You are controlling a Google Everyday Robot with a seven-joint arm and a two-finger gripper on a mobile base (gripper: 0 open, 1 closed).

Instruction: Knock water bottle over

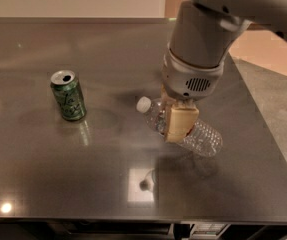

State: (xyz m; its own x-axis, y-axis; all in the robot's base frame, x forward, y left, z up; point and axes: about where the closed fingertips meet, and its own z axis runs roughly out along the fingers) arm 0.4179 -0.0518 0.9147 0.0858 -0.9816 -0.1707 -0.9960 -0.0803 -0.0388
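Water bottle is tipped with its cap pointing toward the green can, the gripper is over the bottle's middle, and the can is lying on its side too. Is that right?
Not quite. The green can is standing upright with its opened top facing up, as the camera view shows. The rest holds: the water bottle is tipped with its cap toward the can, and the gripper is over the bottle's middle.

squat clear ribbed water bottle [203, 138]: glossy see-through plastic, smooth white cap
green drink can [69, 96]: shiny printed metal
dark table top [108, 184]: smooth, mirror-glossy
gripper [181, 127], over the bottle's middle: matt grey casing, tan tip
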